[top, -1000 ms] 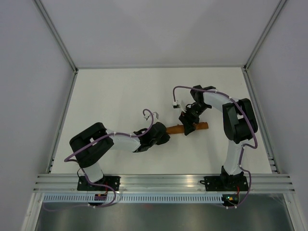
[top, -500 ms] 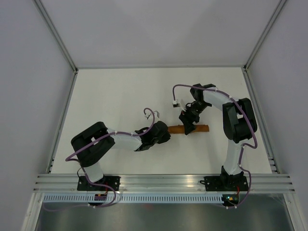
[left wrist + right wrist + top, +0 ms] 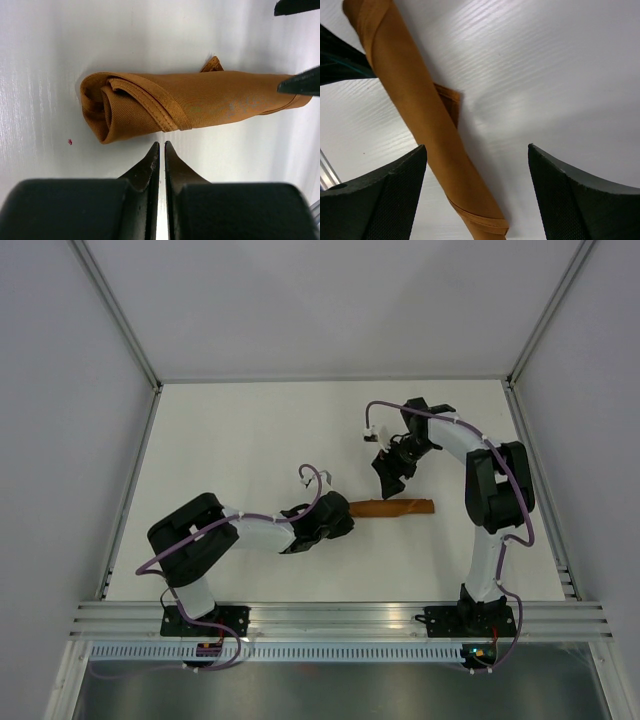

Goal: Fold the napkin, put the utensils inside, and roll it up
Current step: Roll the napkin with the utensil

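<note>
— Left gripper first: how does it stand?

— Both of its tips are pressed together with nothing between them. They sit low over the tabletop, just short of the napkin.

— And the napkin itself?

— It is rolled into a tight rust-orange tube, lying crosswise right ahead of those tips. Its spiral end sits ahead and to the left, and a small corner pokes out on the far side.

— Your right gripper?

— I have it spread wide, holding nothing. It hangs above the roll, apart from it. From that wrist the tube runs slantwise beneath me, closer to the finger on the left of the view, with a hemmed end nearest the wrist.
</note>
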You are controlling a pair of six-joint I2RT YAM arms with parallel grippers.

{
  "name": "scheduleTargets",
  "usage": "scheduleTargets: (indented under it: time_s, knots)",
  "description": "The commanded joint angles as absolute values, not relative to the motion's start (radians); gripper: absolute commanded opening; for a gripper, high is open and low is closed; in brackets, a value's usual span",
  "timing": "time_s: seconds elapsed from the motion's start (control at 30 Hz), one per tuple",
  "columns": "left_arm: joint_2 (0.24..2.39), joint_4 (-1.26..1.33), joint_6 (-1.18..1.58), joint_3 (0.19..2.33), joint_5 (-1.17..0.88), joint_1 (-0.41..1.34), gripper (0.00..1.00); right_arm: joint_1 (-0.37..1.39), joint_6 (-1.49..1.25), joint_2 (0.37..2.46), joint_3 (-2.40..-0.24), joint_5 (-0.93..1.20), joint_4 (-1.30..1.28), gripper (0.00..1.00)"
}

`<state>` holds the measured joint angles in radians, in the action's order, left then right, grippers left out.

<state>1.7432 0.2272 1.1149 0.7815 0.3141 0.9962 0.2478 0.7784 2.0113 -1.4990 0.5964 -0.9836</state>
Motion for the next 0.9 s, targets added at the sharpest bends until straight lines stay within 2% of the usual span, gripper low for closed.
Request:
scheduleTargets:
  time_s: [0.0, 0.07, 0.2, 0.3, 0.57, 0.87]
  knots:
    - [1.752, 0.21, 1.137, 0.822, 0.35, 0.994, 0.1, 0.227, 0.709, 2.031, -1.531, 0.531, -0.93, 0.86]
    - [1.752, 0.207, 1.14, 0.825, 0.354, 0.994, 0.11, 0.215, 0.669, 2.036, -1.529, 0.484, -0.887, 0.84]
    - [1.759, 0.193, 1.135, 0.839, 0.361, 0.986, 0.11, 0.173, 0.585, 2.037, -1.513, 0.402, -0.818, 0.67]
    - [1.773, 0.19, 1.134, 0.851, 0.345, 0.974, 0.11, 0.172, 0.584, 2.017, -1.465, 0.326, -0.767, 0.58]
    - [1.81, 0.176, 1.121, 0.9, 0.311, 0.945, 0.11, 0.172, 0.623, 2.003, -1.367, 0.226, -0.765, 0.43]
    - [1.876, 0.121, 1.034, 1.031, 0.244, 0.871, 0.11, 0.17, 0.678, 1.911, -1.23, 0.221, -0.778, 0.34]
